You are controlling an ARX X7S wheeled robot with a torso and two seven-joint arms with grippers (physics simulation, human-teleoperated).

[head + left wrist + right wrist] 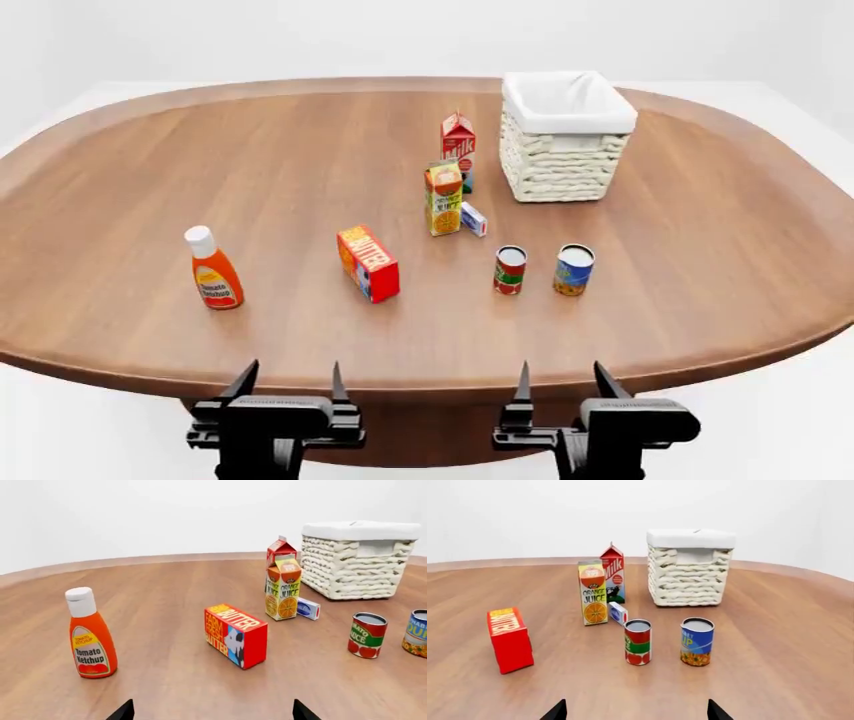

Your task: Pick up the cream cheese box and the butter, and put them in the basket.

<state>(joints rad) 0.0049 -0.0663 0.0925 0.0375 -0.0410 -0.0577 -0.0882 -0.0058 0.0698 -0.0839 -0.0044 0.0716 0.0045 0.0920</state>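
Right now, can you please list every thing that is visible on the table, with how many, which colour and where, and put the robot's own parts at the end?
oval brown wooden table: 1, carries everything.
woven cream-white wicker basket: 1, white cloth lining, far side, right of centre.
red milk carton: 1, left of the basket.
orange juice carton: 1, orange and yellow, in front of the milk.
small flat white-blue cream cheese box: 1, right beside the juice carton.
oblong red-orange butter box: 1, yellow lettering, centre, standing alone.
red-green can: 1, right of the butter.
blue-yellow can: 1, beside the red-green can.
orange tomato ketchup bottle: 1, white cap, left side.
left hand: black, open, near table edge.
right hand: black, open, near table edge.
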